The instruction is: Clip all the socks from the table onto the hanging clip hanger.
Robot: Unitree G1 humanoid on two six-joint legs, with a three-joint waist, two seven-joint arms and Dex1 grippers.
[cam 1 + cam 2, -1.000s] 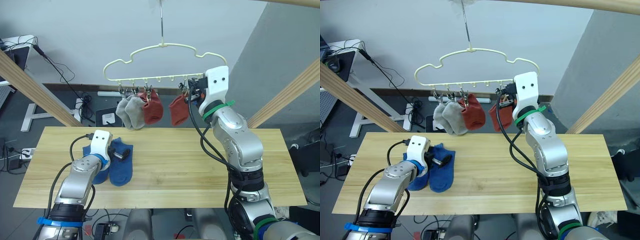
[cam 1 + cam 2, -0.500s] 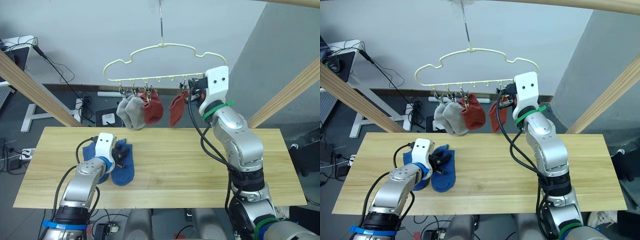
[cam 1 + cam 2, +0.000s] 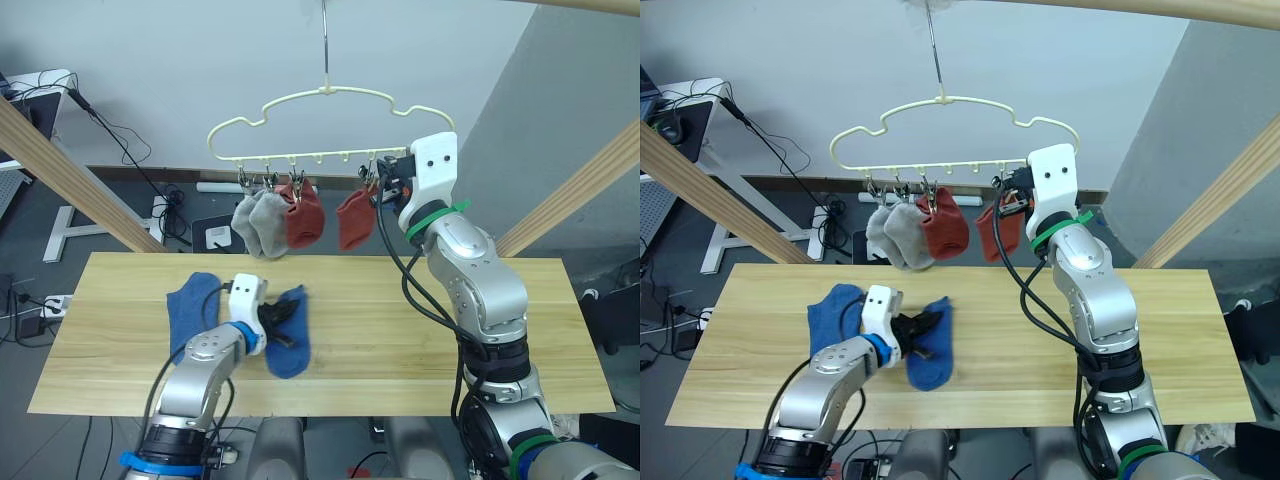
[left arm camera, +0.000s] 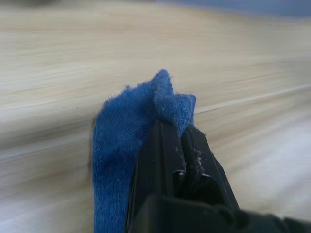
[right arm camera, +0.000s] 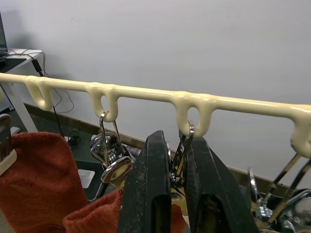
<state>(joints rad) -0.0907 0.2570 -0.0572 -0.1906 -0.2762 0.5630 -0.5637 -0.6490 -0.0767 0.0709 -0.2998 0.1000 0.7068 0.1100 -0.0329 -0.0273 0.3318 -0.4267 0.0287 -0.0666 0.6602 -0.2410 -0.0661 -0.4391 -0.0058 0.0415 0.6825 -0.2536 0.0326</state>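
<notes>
My left gripper [image 3: 281, 322] is shut on the cuff of a blue sock [image 3: 291, 345], low over the table [image 3: 400, 330]; in the left wrist view its fingers [image 4: 163, 155] pinch the blue fabric [image 4: 119, 141]. The other blue sock [image 3: 192, 300] lies flat on the table to its left. Above hangs the pale yellow clip hanger [image 3: 300, 100], carrying two grey socks [image 3: 258, 222] and two rust-red socks [image 3: 303, 218] [image 3: 353, 220]. My right gripper [image 3: 385, 185] is raised at the hanger's right end, shut on a metal clip [image 5: 179, 155] beside the right red sock.
Pale wooden beams slant down at the left [image 3: 60, 170] and right [image 3: 580, 190] behind the table. A desk with cables [image 3: 40, 90] stands at the far left. The table's right half [image 3: 540, 340] is bare wood.
My left gripper has shut on one blue sock and dragged it to the right, away from the other blue sock. The right arm has stayed at the hanger.
</notes>
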